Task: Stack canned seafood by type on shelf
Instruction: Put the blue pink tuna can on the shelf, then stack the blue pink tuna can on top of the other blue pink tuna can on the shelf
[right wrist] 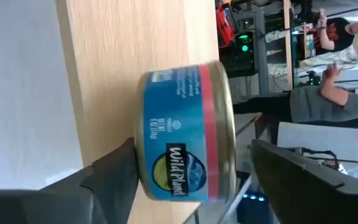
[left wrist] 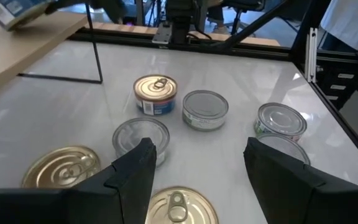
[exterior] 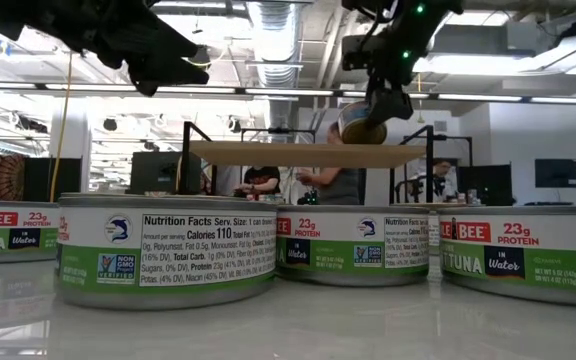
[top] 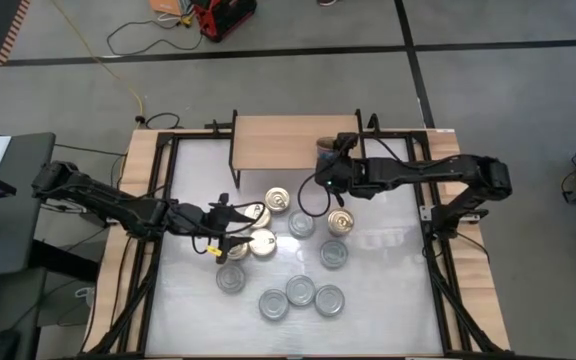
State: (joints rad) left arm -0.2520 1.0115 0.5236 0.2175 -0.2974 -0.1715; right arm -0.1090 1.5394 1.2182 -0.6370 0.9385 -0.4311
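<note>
Right fingers (right wrist: 185, 180): apart, flanking the blue tin (right wrist: 185, 130); you're not clamping it.
Tin: resting on shelf (top: 273, 140), right end.
Left fingers (left wrist: 194, 180): apart, empty, over the table tins (left wrist: 205, 110).

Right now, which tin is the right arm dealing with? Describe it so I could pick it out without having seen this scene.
Start at the wooden shelf at the table's far edge and go to its right end. There the right gripper has its fingers spread either side of one tin on the board. It is the only tin on the shelf, with a blue Wild Planet label and a red band, unlike the green-labelled tuna tins on the tabletop.
</note>
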